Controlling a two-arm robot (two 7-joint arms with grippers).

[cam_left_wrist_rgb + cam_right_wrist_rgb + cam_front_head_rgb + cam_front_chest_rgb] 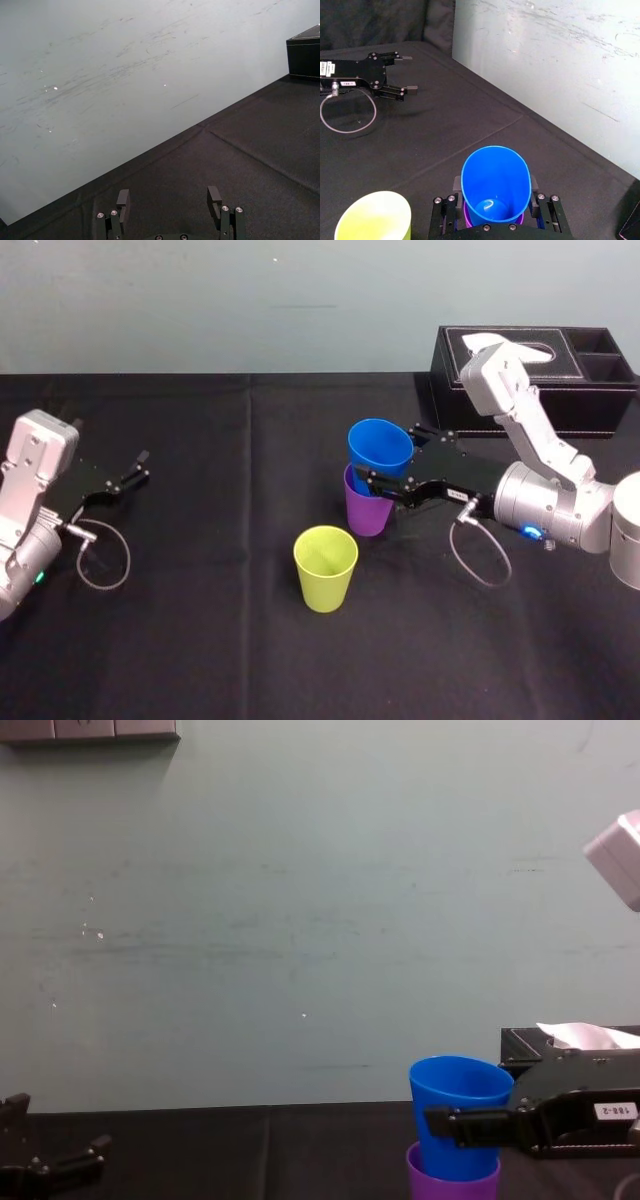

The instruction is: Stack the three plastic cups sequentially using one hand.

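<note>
In the head view, the right hand (pixel 386 458) is clenched on the blue cup (pixel 378 440), with one finger on each side of the cup wall. The blue cup leans a little and its lower part sits inside the purple cup (pixel 368 510), which stands on the black desk (pixel 200 640) near the centre. The yellow-green cup (pixel 325 568) stands alone at about 7 o'clock from the purple cup, near it but not touching. A black tissue box (pixel 540 380) is at about 2 o'clock from the cups, at the far edge of the desk. The left hand (pixel 142 466) rests at 9 o'clock, well apart from the cups, with its fingers released and spread.

In the left wrist view, the left hand (pixel 169 200) shows two fingers apart, with nothing between them, over the desk (pixel 250 165). A corner of the tissue box (pixel 304 55) is far off, before the pale wall (pixel 125 75).

In the right wrist view, the blue cup (pixel 495 185) is between the fingers (pixel 454 184) of the right hand, and the rim of the purple cup (pixel 466 214) shows just under it. The yellow-green cup (pixel 375 220) is beside them. The left hand (pixel 409 73) lies farther off, released.

In the chest view, the blue cup (pixel 460 1100) stands in the purple cup (pixel 450 1182), and one finger of the right hand (pixel 440 1122) crosses the side of the blue cup. The left hand (pixel 57 1127) is at 8 o'clock, low.
</note>
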